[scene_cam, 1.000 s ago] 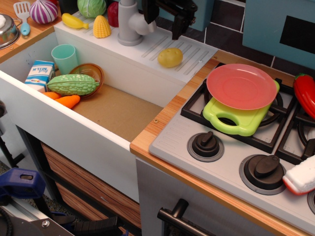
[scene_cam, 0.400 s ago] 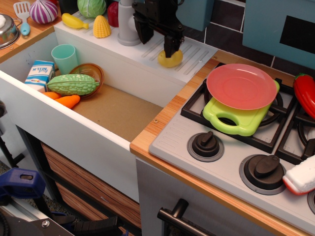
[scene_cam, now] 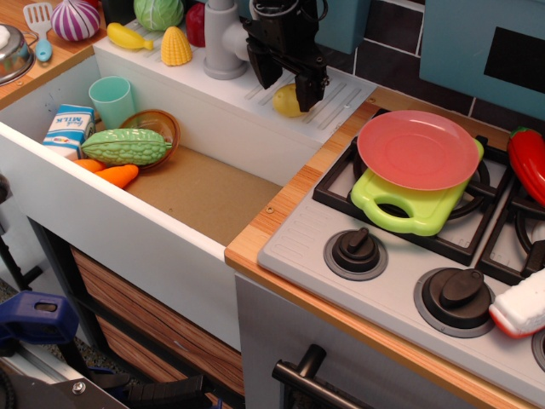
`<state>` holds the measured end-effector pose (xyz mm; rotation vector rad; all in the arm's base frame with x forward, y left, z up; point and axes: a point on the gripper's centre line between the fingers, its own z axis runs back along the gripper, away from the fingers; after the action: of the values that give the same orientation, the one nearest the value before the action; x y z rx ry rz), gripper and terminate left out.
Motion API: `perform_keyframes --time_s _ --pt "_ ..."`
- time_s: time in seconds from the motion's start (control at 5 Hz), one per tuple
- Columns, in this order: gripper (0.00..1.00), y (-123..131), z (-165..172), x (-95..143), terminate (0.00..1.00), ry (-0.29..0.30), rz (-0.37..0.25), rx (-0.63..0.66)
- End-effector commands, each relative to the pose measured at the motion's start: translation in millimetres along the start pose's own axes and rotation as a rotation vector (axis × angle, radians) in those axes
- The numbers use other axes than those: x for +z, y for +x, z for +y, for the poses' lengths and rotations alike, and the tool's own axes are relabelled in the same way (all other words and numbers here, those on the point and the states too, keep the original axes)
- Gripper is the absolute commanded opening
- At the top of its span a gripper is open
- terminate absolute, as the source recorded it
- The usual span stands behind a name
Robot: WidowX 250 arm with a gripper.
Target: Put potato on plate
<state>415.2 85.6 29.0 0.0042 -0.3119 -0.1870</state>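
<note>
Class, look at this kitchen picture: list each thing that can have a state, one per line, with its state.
gripper: open, fingers either side of the potato
potato: on the ridged drainboard, not lifted
plate: empty, resting on the green cutting board
green cutting board: flat on the stove burner
teal cup: upright in the sink
milk carton: upright in the sink

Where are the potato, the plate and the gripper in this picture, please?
potato [scene_cam: 286, 100]: only camera view, its visible yellow left side.
plate [scene_cam: 417, 149]: same view, bare pink centre.
gripper [scene_cam: 289, 85]: same view, midway between fingertips.
</note>
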Motion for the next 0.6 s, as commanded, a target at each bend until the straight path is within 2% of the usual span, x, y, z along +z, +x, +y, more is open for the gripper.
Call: perform_keyframes --time_s 0.0,0.2,0.4 --pt "1.00 6.6 9.9 0.9 0.00 -0.075 -0.022 0.005" --pt "1.00 7.2 10.8 -2.2 0.00 -0.082 -0.019 0.018" --pt "0.00 11.2 5.9 3.4 0.00 -0.070 -0.010 0.026"
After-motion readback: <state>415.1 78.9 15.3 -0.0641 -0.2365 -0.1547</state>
